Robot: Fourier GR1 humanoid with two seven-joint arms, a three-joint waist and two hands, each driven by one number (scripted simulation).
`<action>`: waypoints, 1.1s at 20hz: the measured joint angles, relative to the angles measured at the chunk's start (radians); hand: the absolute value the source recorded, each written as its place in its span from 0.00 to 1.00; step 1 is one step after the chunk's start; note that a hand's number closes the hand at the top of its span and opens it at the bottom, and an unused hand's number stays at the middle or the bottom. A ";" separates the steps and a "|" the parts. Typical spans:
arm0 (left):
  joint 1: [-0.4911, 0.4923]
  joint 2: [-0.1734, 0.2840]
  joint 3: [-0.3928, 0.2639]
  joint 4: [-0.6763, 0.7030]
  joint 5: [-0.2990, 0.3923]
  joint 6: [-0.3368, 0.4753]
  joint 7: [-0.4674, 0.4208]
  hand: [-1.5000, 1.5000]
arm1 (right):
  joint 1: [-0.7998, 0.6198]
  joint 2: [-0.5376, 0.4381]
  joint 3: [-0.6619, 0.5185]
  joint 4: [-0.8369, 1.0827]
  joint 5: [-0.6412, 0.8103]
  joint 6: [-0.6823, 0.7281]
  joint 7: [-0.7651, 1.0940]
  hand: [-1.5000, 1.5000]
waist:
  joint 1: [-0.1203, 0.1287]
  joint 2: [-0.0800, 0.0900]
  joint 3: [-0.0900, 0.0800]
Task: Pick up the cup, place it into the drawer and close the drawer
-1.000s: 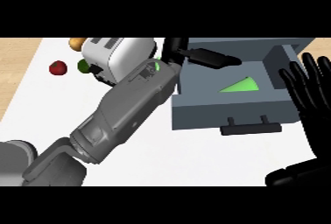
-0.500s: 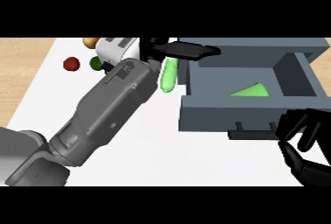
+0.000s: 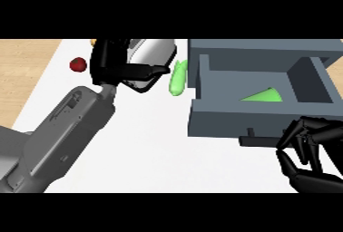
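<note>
The grey drawer (image 3: 221, 122) stands open at the right. A green cone-shaped cup (image 3: 264, 95) lies on its side inside it. My left hand (image 3: 115, 63) is up at the far left of the drawer, open, thumb pointing right, in front of a white and silver appliance (image 3: 153, 53); it holds nothing. My right hand (image 3: 313, 152) is at the drawer's front right corner with fingers curled. It sits just right of the dark handle (image 3: 253, 138), and nothing shows in its grasp.
A long green vegetable (image 3: 177, 78) lies between the appliance and the drawer's left wall. A dark red fruit (image 3: 78, 65) sits at the far left, near the white counter's edge (image 3: 40, 97), with wood beyond. My grey left forearm (image 3: 64, 136) crosses the counter's left side.
My left hand has drawn back to the left, away from the drawer. My right hand has come up to the drawer's front beside the handle, its fingers more curled.
</note>
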 measured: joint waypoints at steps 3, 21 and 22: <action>0.113 0.068 0.019 -0.130 0.009 -0.012 0.026 0.00 | 0.000 0.007 0.018 0.046 0.068 -0.008 -0.028 1.00 | -0.001 0.002 0.000; 0.574 0.245 0.178 -0.363 0.049 -0.267 -0.034 0.00 | -0.125 -0.022 0.280 0.464 0.732 -0.181 -0.321 0.00 | -0.013 0.011 0.000; 0.593 0.249 0.186 -0.384 0.050 -0.272 -0.030 0.00 | -0.138 -0.012 0.288 0.509 0.757 -0.200 -0.331 0.00 | -0.012 0.011 0.000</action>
